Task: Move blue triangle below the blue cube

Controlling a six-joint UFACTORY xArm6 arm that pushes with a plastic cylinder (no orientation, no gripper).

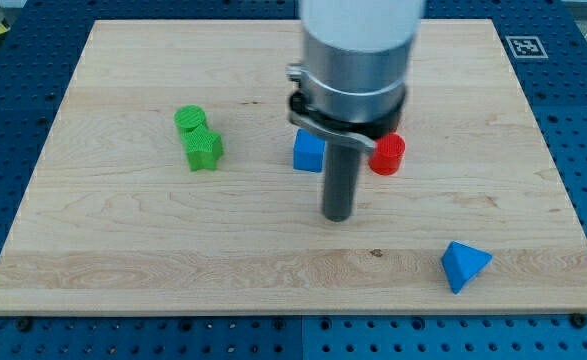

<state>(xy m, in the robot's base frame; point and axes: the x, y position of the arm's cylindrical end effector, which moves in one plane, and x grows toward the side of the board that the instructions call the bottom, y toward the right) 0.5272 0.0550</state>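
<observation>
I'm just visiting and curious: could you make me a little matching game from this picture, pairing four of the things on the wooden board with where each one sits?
Things:
1. blue triangle
2. blue cube
3. red cylinder
4. my tip

Places:
A. just to the view's left of the rod, near the board's middle
B. near the board's bottom edge, at the view's right
C. on bare wood, lower in the view than the cube and the cylinder
D. just to the view's right of the rod

Pairs: 1-B, 2-A, 3-D, 4-C
</observation>
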